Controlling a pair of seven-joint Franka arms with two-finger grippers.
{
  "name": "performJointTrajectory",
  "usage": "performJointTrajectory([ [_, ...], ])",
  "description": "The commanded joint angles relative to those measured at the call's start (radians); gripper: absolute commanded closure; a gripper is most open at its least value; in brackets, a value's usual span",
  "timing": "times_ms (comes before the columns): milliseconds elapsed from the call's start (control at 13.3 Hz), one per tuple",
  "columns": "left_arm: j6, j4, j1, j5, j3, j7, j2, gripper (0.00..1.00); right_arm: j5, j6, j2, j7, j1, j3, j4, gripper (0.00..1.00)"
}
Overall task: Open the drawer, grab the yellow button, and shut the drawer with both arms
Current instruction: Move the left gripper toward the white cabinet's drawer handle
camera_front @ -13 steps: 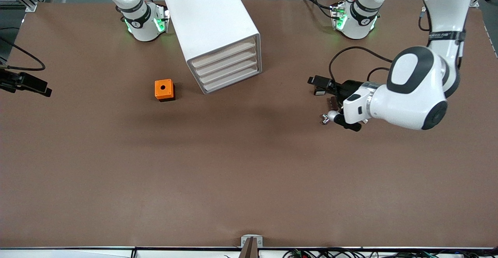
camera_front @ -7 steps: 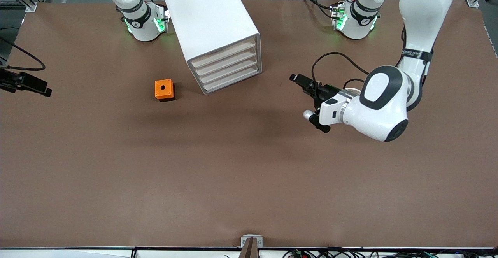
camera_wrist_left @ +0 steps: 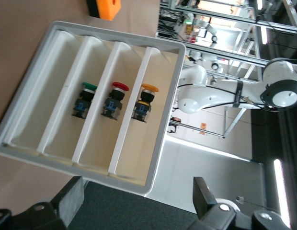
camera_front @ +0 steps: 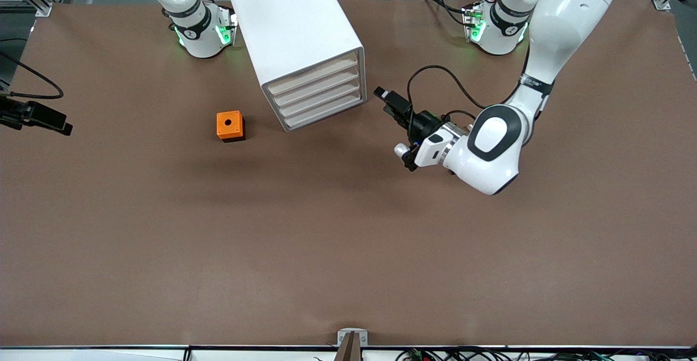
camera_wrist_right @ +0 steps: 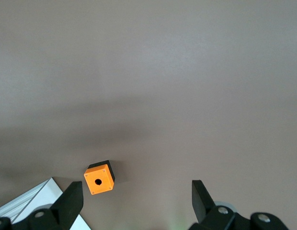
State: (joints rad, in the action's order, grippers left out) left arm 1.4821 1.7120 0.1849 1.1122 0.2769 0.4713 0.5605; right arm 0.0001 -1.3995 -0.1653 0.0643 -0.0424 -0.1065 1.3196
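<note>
The white cabinet [camera_front: 297, 34] stands near the arms' bases with all four drawers pushed in. Its uppermost drawer [camera_front: 313, 75] is shut. In the left wrist view that drawer [camera_wrist_left: 139, 148] holds the button [camera_wrist_left: 144, 103], which has an orange-yellow cap. My left gripper [camera_front: 387, 101] hovers well above the table, just off the cabinet's front toward the left arm's end. It faces the drawers, open and empty [camera_wrist_left: 136, 206]. My right gripper [camera_wrist_right: 136, 203] is at the left edge of the front view. It hangs open high over the table, looking down on the orange cube.
An orange cube with a hole [camera_front: 230, 126] [camera_wrist_right: 99, 178] sits beside the cabinet toward the right arm's end. A green button [camera_wrist_left: 84, 100] and a red button [camera_wrist_left: 115, 99] lie in the drawers below. My black right gripper juts in at the table's edge.
The left arm has swung toward the cabinet, bringing its open gripper close to the drawer fronts. The right arm, the cube and the cabinet have not moved.
</note>
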Motion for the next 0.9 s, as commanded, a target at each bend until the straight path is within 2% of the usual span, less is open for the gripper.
performJointTrajectory([
  [0, 0.075, 0.037, 0.051, 0.044, 0.005, 0.064, -0.008, 0.00, -0.012, 0.005, 0.003, -0.006, 0.012, 0.010, -0.008, 0.00],
  [151, 0.127, 0.044, 0.096, 0.092, 0.005, 0.107, -0.002, 0.00, -0.014, 0.005, 0.003, -0.006, 0.012, 0.010, -0.008, 0.00],
  [377, 0.165, 0.069, 0.160, 0.205, 0.005, 0.243, 0.038, 0.10, -0.014, 0.005, 0.004, -0.006, 0.012, 0.008, -0.008, 0.00],
  [528, 0.173, 0.069, 0.177, 0.218, 0.005, 0.315, 0.056, 0.14, -0.014, 0.005, 0.004, -0.006, 0.013, 0.008, -0.008, 0.00],
  [829, 0.211, 0.067, 0.208, 0.221, 0.005, 0.331, 0.076, 0.21, -0.014, 0.005, 0.004, -0.008, 0.013, 0.008, -0.008, 0.00],
])
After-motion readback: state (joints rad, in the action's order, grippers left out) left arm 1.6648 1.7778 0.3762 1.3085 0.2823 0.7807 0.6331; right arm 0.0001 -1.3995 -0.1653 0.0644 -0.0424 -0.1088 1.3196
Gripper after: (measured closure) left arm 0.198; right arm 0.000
